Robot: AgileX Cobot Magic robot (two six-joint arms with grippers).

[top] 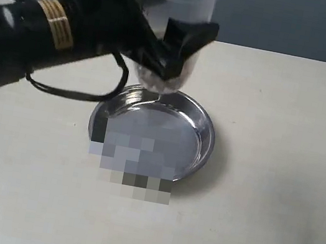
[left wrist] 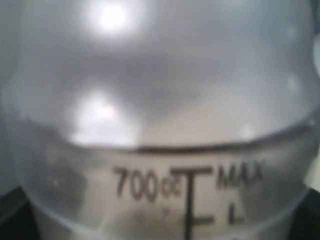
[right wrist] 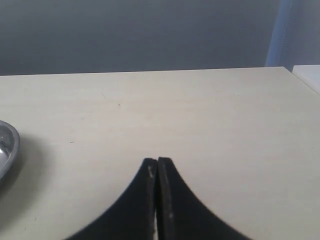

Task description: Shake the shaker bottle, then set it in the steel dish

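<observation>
You've got the shaker bottle (top: 172,0) gripped in your left gripper (top: 170,51), jaws spread wide around its body, held high above the steel dish. Can't tell if the shake's done, but the set-down definitely isn't. Right gripper (right wrist: 157,167) is pinched closed and empty, beside the dish.

The shaker bottle (left wrist: 165,100), gripped in the left claw (top: 172,60), carries dark print on its frosted wall, just beside the seam where the dome meets the body, on the side turned back toward the claw's wrist. It reads "700 cc" on one side of a printed scale line (left wrist: 189,200) with short cross-ticks and "MAX" on the other. Next to "MAX" stands a single letter that looks like "L". Behind the claw, the black arm (top: 12,45) bears a gold band label (top: 54,22) with dark stripes, its lettering too small to read.
</observation>
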